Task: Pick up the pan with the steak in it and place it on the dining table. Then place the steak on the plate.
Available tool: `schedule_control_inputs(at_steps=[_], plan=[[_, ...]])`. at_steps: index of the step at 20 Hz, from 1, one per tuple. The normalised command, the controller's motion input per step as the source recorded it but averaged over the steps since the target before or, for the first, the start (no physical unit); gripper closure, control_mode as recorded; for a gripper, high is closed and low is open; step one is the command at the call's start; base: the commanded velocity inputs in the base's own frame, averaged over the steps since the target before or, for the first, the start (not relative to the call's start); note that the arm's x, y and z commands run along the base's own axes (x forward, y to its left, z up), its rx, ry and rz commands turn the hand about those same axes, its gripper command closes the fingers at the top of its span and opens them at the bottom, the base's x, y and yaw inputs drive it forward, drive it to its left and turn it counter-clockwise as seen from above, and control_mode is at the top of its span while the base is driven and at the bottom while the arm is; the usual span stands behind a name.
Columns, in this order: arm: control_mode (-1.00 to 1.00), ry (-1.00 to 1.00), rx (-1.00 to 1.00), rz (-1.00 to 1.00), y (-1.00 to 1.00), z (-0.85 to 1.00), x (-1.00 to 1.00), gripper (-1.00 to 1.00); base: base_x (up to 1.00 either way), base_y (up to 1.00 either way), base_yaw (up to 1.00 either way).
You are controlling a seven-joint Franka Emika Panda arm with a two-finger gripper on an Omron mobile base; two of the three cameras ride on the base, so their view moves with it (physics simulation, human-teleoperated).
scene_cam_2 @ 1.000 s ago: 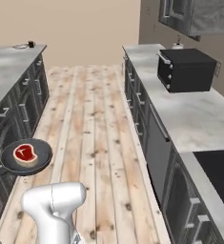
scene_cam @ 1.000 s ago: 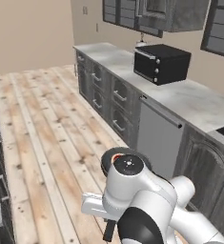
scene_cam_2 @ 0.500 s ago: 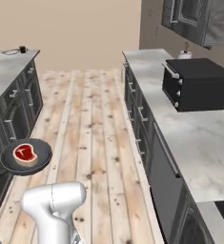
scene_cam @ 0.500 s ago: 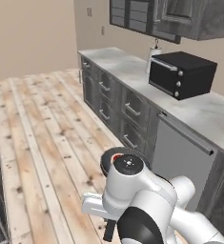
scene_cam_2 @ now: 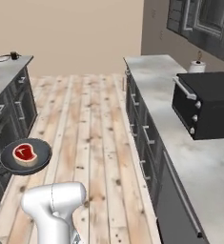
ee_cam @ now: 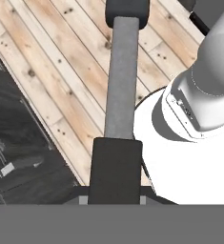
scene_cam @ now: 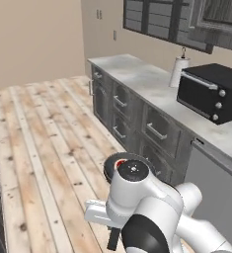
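Observation:
The black pan (scene_cam_2: 26, 156) hangs level above the wooden floor, left of my white arm, with the red steak (scene_cam_2: 25, 153) lying flat inside it. In the left base view only the pan's rim (scene_cam: 112, 165) and a sliver of steak (scene_cam: 120, 163) peek out behind the arm's joint. The pan's long handle (ee_cam: 121, 81) runs straight up the hand view, and my gripper (ee_cam: 115, 181) is shut on its near end. The dining table and the plate are out of view.
A grey counter (scene_cam_2: 156, 90) with dark cabinets runs along the right, carrying a black toaster oven (scene_cam_2: 206, 109) and a paper towel roll (scene_cam_2: 197, 66). Another cabinet run (scene_cam_2: 8, 100) lines the left. The plank floor aisle (scene_cam_2: 89, 124) lies between them.
The whole picture has shifted: the base has moved, so the counter and toaster oven now sit closer and further right. The pan stays held in the same place beside the arm.

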Motion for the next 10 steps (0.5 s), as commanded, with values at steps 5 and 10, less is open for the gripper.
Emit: schedule_control_inputs(at_steps=[5,10], plan=[[1.00,0.00,0.00,0.00,0.00,0.00,0.00,1.00,1.00,0.00,0.00],[1.00,0.00,0.00,0.00,0.00,0.00,0.00,1.00,1.00,0.00,0.00]])
